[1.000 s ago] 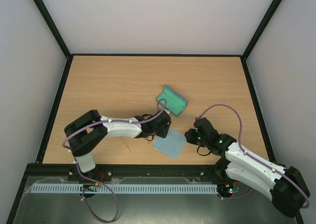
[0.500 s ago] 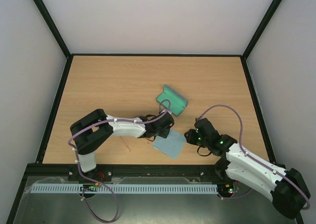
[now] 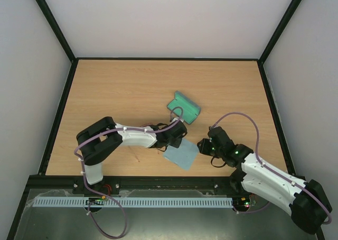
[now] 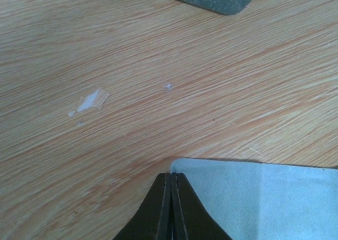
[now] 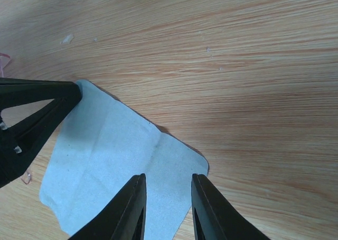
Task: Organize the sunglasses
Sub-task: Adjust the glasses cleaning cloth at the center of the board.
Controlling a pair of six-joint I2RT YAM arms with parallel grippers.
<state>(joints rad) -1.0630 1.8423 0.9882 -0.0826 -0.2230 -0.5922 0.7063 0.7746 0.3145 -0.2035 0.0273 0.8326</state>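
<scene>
The wooden counter (image 3: 121,92) lay between pale walls. My left claw (image 4: 170,175) was pressed shut, its tips touching a corner of the light blue cloth (image 3: 181,154); whether it pinched the fabric I could not tell. My right claw (image 5: 168,182) hung narrowly parted over the cloth's other end, holding nothing. The sunglasses (image 3: 137,157) lay mostly hidden under my left arm by the counter's near edge. The case (image 3: 184,107) sat mid-counter.

White-and-black arms (image 3: 138,138), lilac cables (image 3: 240,113), green lights (image 3: 234,152), tapered black fingers (image 5: 129,208)
</scene>
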